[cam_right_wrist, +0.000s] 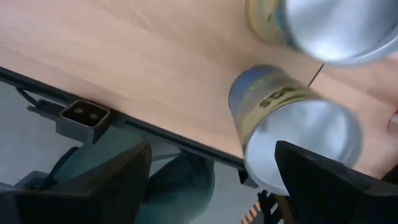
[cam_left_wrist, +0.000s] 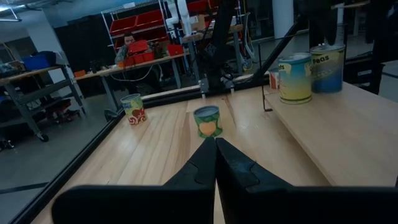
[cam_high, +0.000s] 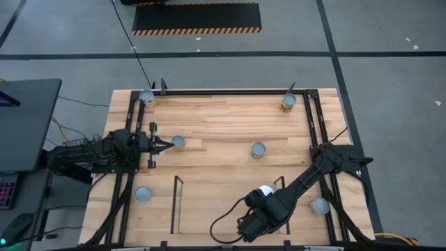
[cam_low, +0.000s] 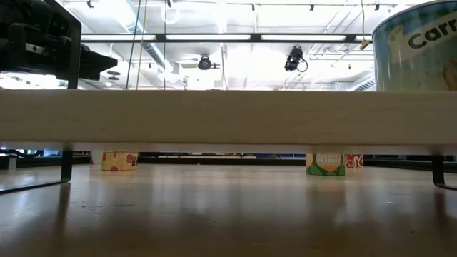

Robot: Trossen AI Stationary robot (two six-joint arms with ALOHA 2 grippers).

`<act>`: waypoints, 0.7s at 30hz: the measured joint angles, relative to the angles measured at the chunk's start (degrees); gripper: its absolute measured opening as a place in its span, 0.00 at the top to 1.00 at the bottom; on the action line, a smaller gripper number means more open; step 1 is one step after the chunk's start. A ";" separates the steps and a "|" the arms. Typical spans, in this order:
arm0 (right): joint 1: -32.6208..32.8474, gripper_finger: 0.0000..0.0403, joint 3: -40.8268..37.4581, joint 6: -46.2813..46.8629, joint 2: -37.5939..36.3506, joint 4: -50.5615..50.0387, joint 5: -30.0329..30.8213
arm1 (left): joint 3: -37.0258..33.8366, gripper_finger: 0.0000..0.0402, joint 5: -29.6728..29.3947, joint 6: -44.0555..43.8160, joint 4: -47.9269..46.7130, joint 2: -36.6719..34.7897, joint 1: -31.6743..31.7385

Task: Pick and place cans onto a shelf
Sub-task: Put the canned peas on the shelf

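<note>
The right pincer (cam_high: 256,222) is hovering over the near edge of the desk (cam_high: 223,122), jaws spread wide and gripping nothing, apparently angling down over the shelf (cam_high: 226,202) area. In the right wrist view a can (cam_right_wrist: 292,134) is sitting just beyond and between its fingers (cam_right_wrist: 112,180), not touched by either, with a second can (cam_right_wrist: 323,28) just behind it; my guess is they are standing together because the shelf is being filled in rows. From above, a white-topped can (cam_high: 265,189) is showing right beside that arm's wrist.

The left pincer (cam_high: 164,145) is waiting at the desk's left side, jaws closed together on nothing, tip pointing at a can (cam_high: 178,142) just ahead of it. In its own wrist view that green-labelled can (cam_left_wrist: 208,121) is standing upright just beyond the fingertips (cam_left_wrist: 214,146), apart from them.

Other cans are scattered well away: one (cam_high: 258,150) mid-desk, others (cam_high: 147,97) (cam_high: 288,102) at the far corners, one (cam_high: 143,194) and one (cam_high: 320,205) near the front rails
</note>
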 joint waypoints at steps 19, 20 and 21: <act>-0.13 0.14 -2.05 -0.41 0.02 5.83 1.15 | 0.00 0.97 0.00 0.01 -0.01 0.01 0.00; -0.13 0.14 -2.05 -0.44 0.02 5.83 1.16 | 0.00 0.97 0.00 0.01 0.00 0.00 -0.01; -0.14 0.14 -2.05 -0.44 0.02 5.85 1.13 | 0.00 0.97 -0.02 0.02 -0.01 0.01 0.00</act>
